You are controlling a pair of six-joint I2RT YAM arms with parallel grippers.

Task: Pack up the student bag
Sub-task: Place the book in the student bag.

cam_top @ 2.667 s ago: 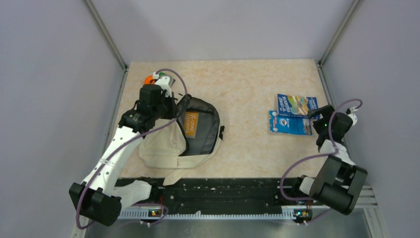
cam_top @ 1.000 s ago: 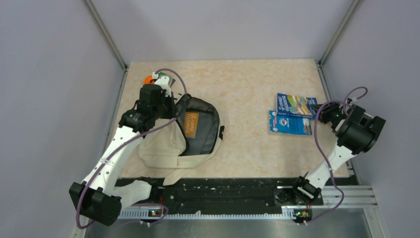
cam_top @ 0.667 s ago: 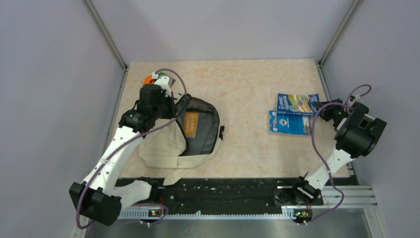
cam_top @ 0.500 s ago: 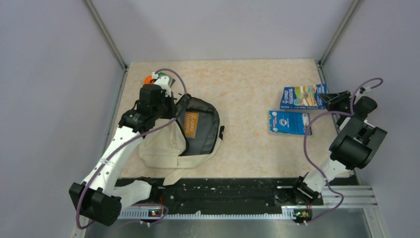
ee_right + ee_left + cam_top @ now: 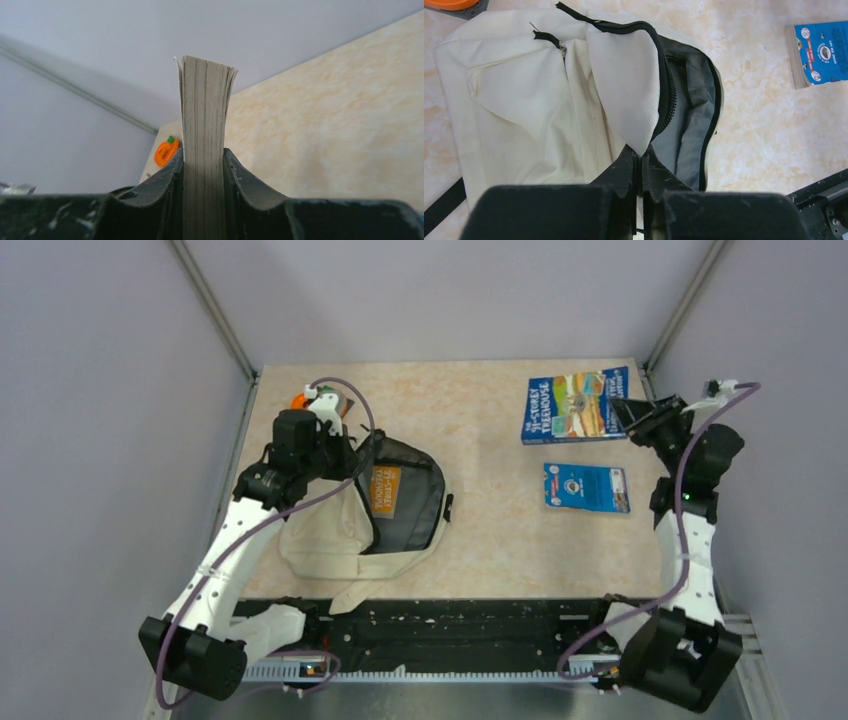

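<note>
Cream bag [image 5: 320, 540] lies open on the table [image 5: 480, 530] at left-centre of the top view, its flap [image 5: 629, 90] pinched between the left gripper's [image 5: 640, 160] closed jaws, while at upper right the right gripper [image 5: 625, 412] clamps a blue book [image 5: 575, 405], a smaller booklet [image 5: 587, 487] flat below.

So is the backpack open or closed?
Open: the left gripper pinches the student bag's flap up, showing its grey lining.
</note>
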